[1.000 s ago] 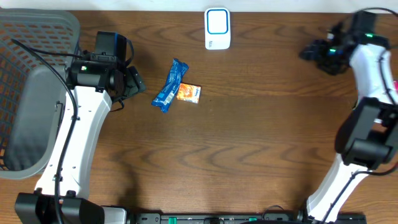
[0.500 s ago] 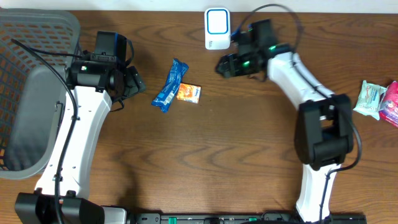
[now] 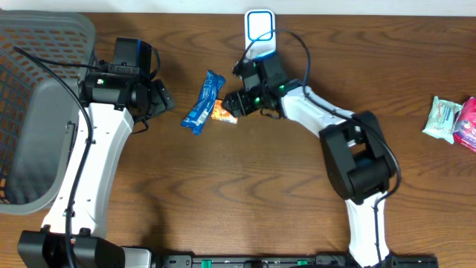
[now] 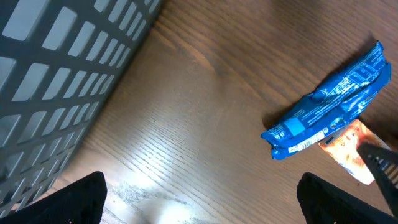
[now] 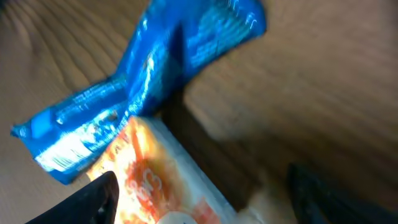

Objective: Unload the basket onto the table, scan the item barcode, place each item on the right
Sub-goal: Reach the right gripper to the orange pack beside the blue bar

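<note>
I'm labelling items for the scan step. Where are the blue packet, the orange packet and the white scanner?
blue packet [image 3: 203, 103]: overhead, middle of the wrapper.
orange packet [image 5: 155, 180]: right wrist, its printed top face.
white scanner [image 3: 259, 26]: overhead, inside its blue ring.

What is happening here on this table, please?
The right tool is open just over an orange packet, which lies on the table beside a blue packet. Nothing is gripped yet. The left tool is open and empty, between the basket and the packets. The scanner stands at the far edge, and no item is held to it, so no barcode is being scanned at this moment.
</note>
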